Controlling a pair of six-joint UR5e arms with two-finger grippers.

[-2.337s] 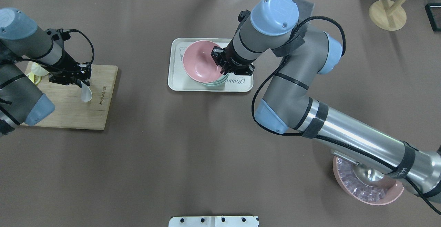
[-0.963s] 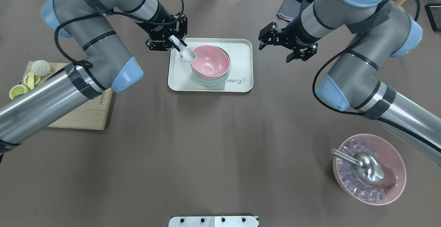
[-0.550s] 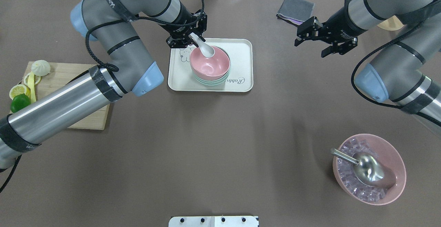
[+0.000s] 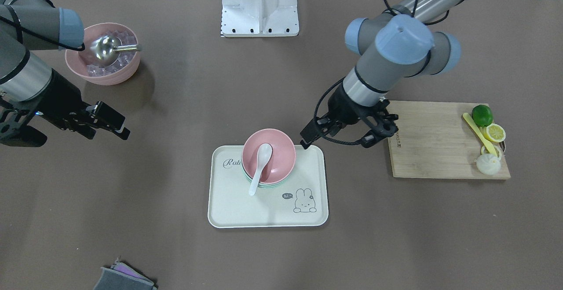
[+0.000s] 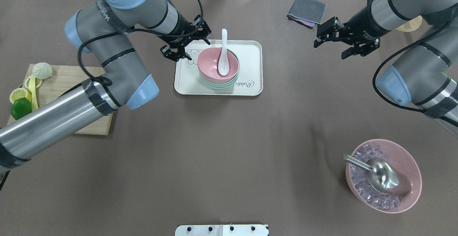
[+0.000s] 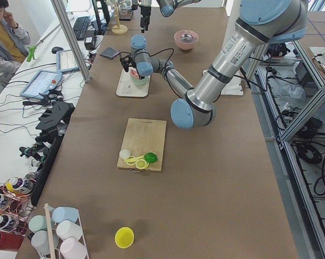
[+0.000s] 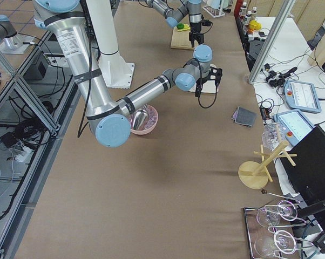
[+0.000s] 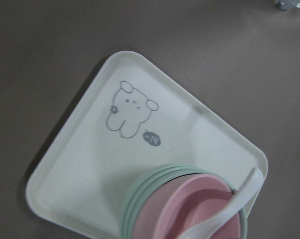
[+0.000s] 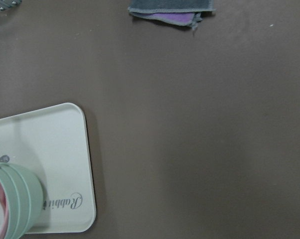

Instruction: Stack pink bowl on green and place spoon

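The pink bowl [image 5: 214,66] sits nested on top of the green bowls [image 5: 218,85] on the white tray [image 5: 247,53]. The white spoon [image 5: 223,51] lies in the pink bowl, its handle leaning over the far rim. My left gripper [image 5: 186,48] is open and empty, just left of the bowls over the tray's far left corner. My right gripper [image 5: 331,51] is open and empty, well right of the tray. The front view shows the spoon [image 4: 260,162] in the bowl [image 4: 281,158]. The left wrist view shows the tray [image 8: 90,164], the bowls [image 8: 200,209] and the spoon [image 8: 234,206].
A pink bowl of ice with a metal scoop [image 5: 383,175] stands at the near right. A wooden cutting board [image 5: 61,80] with a lime, lemon slices and a bun lies at the left. A grey cloth [image 5: 307,10] lies at the far right.
My left gripper has let go of the spoon, which now rests in the pink bowl, and has drawn back to the left. My right gripper has moved far to the right.
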